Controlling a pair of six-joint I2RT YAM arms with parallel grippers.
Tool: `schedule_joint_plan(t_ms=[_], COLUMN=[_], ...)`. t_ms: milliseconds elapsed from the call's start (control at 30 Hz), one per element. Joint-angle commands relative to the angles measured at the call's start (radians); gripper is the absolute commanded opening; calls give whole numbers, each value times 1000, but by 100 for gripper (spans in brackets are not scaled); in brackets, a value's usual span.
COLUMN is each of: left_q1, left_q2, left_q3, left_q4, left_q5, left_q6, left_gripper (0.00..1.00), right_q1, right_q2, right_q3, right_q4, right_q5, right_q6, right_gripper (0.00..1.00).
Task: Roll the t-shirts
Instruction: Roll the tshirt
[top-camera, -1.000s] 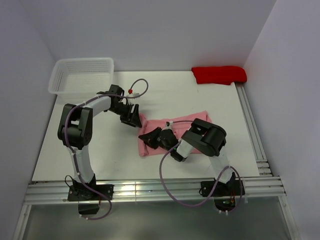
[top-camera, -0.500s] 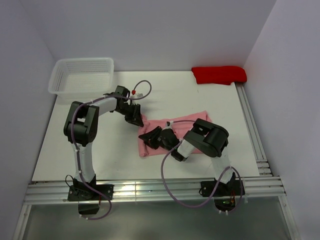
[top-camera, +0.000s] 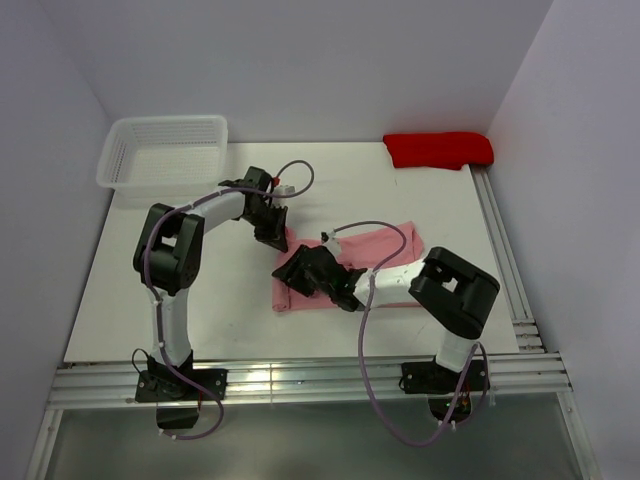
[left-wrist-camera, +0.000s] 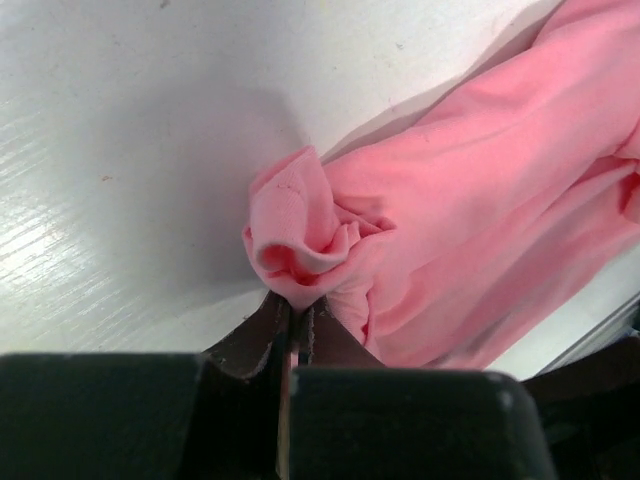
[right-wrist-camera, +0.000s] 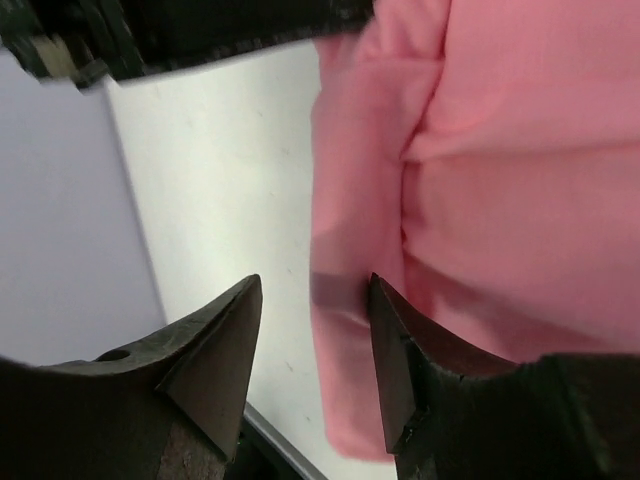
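White tabletop (top-camera: 180, 290) between pale walls carried the pink t-shirt (top-camera: 390, 240), folded into a long band at mid-table, its long axis running left to right and tilting slightly away at the right end. Both arms worked the band's left end. The left gripper (left-wrist-camera: 292, 305) was pinched tight on a bunched far corner of the cloth, which stood up in a small crumpled knot just ahead of its tips. The right gripper (right-wrist-camera: 312, 290) hung with jaws apart and nothing in them, poised over the middle of the same end, the shirt's edge lying beneath the gap. Any roll would likely run from this end towards the right, along the band. From above, the right arm covered most of the left end and part of the near edge, so whether a first turn had formed could not be told. The right wrist view was blurred, leaving contact with the fabric unclear. A white basket (top-camera: 165, 150) and a red cloth (top-camera: 438, 150) sat well apart at the far corners
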Motion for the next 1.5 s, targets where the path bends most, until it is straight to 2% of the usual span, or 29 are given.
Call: schedule_joint_plan(t_ms=[0, 33, 133, 300, 500, 567, 633, 667, 767, 867, 933, 1167, 1467], left_q1=[-12, -14, -18, -21, -21, -21, -21, -21, -29, -32, -34, -40, -46], left_q2=[0, -1, 2, 6, 19, 22, 25, 22, 13, 10, 11, 10, 16], left_q3=[31, 34, 42, 50, 73, 80, 83, 82, 71, 67, 70, 74, 83], left_q4=[-28, -36, -46, -54, -69, -74, -76, -77, -71, -69, -72, -76, -82], left_q5=[-131, -136, -148, -162, -174, -176, -173, -176, -185, -193, -196, -197, -193], left_q6=[11, 12, 15, 17, 15, 15, 15, 14, 15, 12, 8, 1, -2], left_gripper=[0, 0, 0, 0, 0, 0, 0, 0, 0, 0, 0, 0, 0], right_q1=[41, 57, 85, 148, 183, 194, 203, 205, 205, 205, 205, 203, 151], right_q2=[-21, -15, -9, 12, -10, -23, -27, -29, -46, -60, -61, -57, 138], right_q3=[57, 83, 115, 153, 68, 63, 63, 63, 80, 141, 205, 379, 647], right_q4=[-218, -287, -352, -468, -392, -401, -419, -424, -484, -595, -687, -882, -953], right_q5=[65, 87, 118, 158, 135, 143, 147, 152, 180, 224, 244, 351, 450], right_q6=[-38, -32, -29, -6, 39, 50, 50, 53, 44, 11, -15, -79, -219], right_gripper=[55, 55, 54, 37, 11, 9, 13, 26, 42, 52, 55, 57, 50])
